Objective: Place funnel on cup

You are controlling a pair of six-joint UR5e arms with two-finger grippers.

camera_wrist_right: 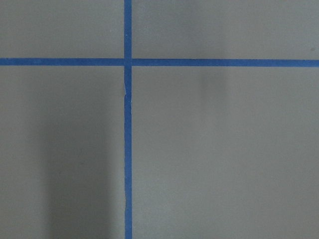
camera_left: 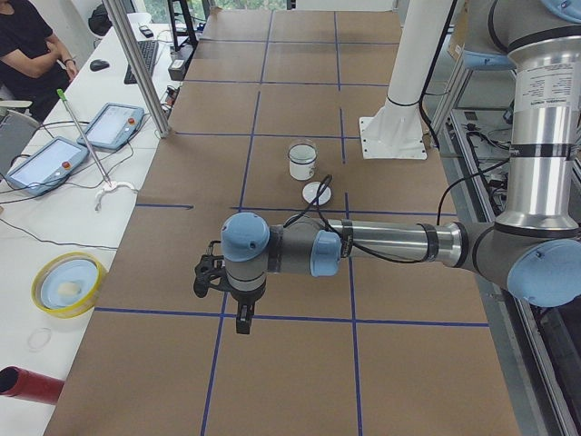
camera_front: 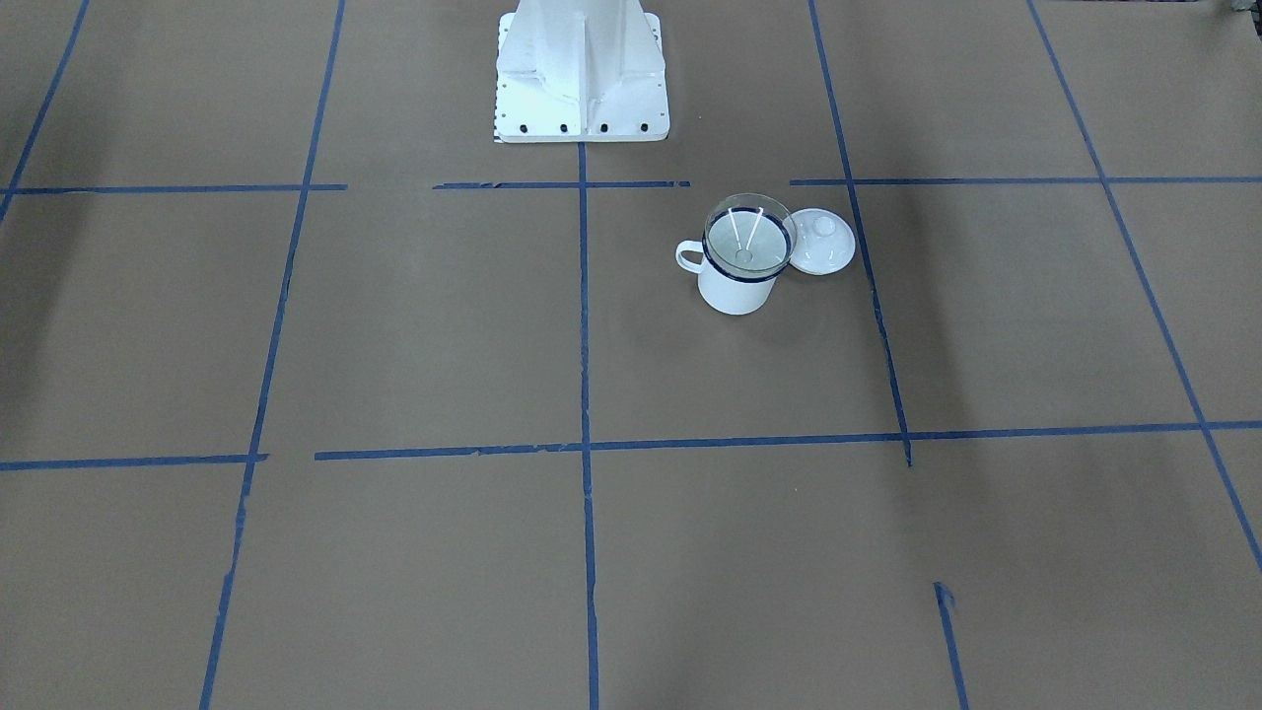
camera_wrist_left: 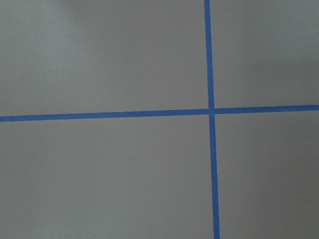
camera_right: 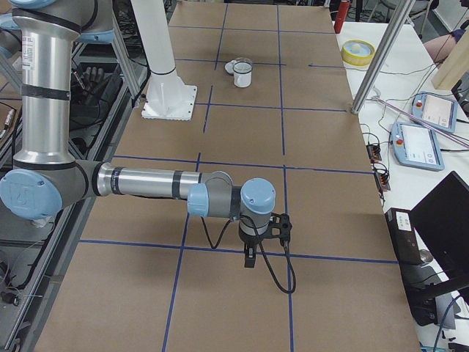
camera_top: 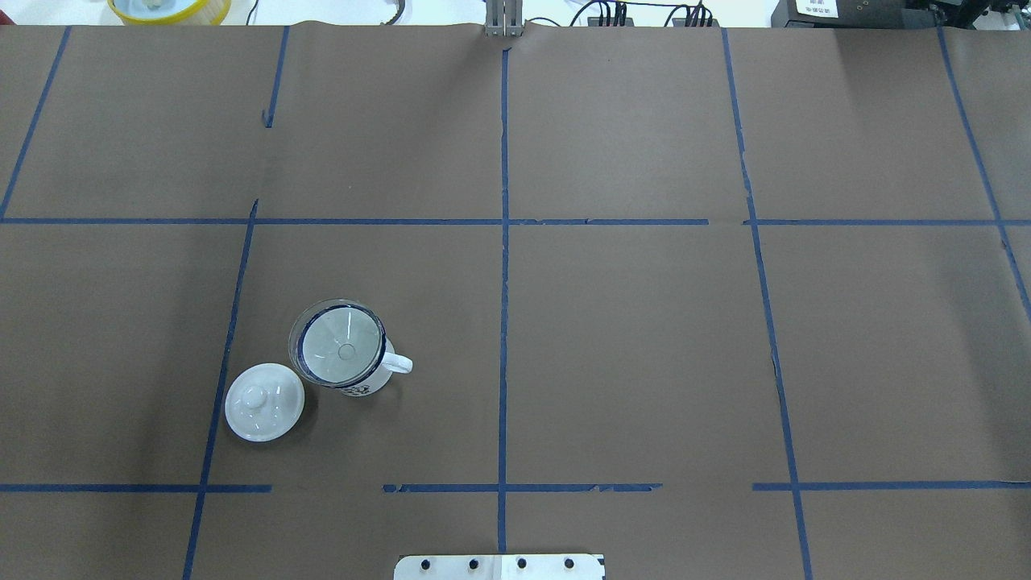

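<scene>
The white enamel cup (camera_front: 735,291) with a dark blue rim stands on the brown table, on the robot's left side. The clear funnel (camera_front: 747,235) sits in its mouth, rim standing above the cup's rim, spout down inside. Both also show in the overhead view, the funnel (camera_top: 338,342) on the cup (camera_top: 361,385). My left gripper (camera_left: 242,322) shows only in the exterior left view, far from the cup, above the table; I cannot tell if it is open. My right gripper (camera_right: 250,258) shows only in the exterior right view, equally far off; I cannot tell its state.
A white domed lid (camera_top: 264,401) with a knob lies on the table beside the cup. The robot's white base (camera_front: 582,69) stands at the table's middle edge. A yellow bowl (camera_left: 65,283), tablets (camera_left: 113,125) and a metal pole (camera_left: 141,64) are on the operators' side.
</scene>
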